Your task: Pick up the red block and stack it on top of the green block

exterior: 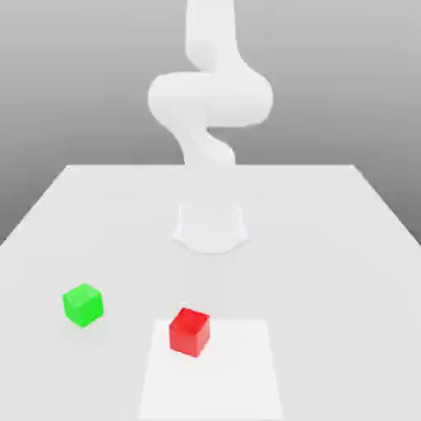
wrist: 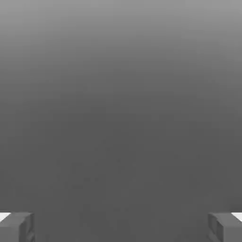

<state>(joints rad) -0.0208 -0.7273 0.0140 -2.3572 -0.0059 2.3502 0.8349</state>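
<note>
The red block (exterior: 190,332) rests on the white table (exterior: 329,247), near the front and a little toward the exterior view's left of centre. The green block (exterior: 82,304) sits on the table further to the exterior view's left, well apart from the red one. In the hand view my gripper (wrist: 121,227) is open. Its two grey fingertips (wrist: 17,227) stand far apart with nothing between them, against a plain grey background.
The white arm (exterior: 210,99) rises from its round base (exterior: 210,226) at the middle of the table, behind both blocks. A paler square patch (exterior: 238,370) marks the table surface under and in front of the red block.
</note>
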